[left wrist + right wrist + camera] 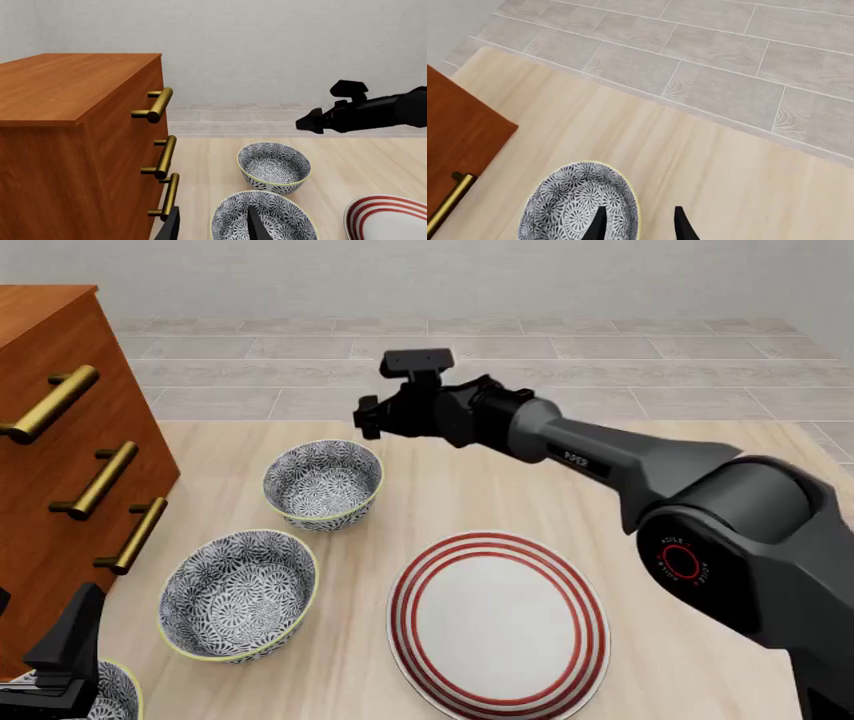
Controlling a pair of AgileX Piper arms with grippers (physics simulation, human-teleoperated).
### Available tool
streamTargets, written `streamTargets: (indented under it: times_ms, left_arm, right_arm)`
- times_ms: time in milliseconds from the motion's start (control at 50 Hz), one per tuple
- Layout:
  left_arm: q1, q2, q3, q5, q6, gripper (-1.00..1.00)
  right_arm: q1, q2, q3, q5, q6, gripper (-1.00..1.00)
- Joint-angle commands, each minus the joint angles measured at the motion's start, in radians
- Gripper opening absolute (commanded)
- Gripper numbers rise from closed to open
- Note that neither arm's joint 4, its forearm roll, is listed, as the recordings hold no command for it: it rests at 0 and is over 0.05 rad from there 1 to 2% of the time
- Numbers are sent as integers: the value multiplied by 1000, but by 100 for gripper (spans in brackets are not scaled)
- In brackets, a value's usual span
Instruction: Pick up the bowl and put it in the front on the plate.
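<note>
Three look-alike blue-and-white patterned bowls stand in a row on the table's left. The far bowl [322, 483] [274, 166] [574, 210] lies under my right gripper [364, 423] [640, 226], which is open and hangs above the bowl's right rim, one finger over the inside and one outside. The middle bowl [238, 592] [267, 215] sits in front of it. The nearest bowl [110, 692] is partly hidden by my left gripper [63, 665] [213, 227], which is open and holds nothing. The white plate [497, 618] [390, 217] with red rings lies right of the bowls.
A wooden drawer cabinet [54, 420] [67, 125] [460, 135] with brass handles [100, 480] stands on the table's left, close beside the bowls. The right arm [641, 465] [367, 112] stretches across above the table. Tiled floor lies beyond the far edge.
</note>
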Motion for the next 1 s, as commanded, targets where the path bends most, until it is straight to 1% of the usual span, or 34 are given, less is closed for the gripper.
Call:
streamTargets:
  times_ms: [20,300,380,460,480,560,840,1000]
  left_arm:
    - [0,0,0,0,0,100]
    - [0,0,0,0,0,100]
    - [0,0,0,0,0,100]
    - [0,0,0,0,0,100]
    - [0,0,0,0,0,100]
    - [0,0,0,0,0,100]
    - [0,0,0,0,0,100]
    - [0,0,0,0,0,100]
  right_arm:
    - [-4,40,-27,1,7,100]
    - [-5,93,-82,28,6,100]
    - [-9,116,-114,45,-4,100]
    - [-6,130,-130,50,3,100]
    - [-8,137,-139,56,-5,100]
    - [-7,151,-157,62,-2,100]
    - [-1,184,-177,68,8,100]
    - [0,214,-207,83,3,100]
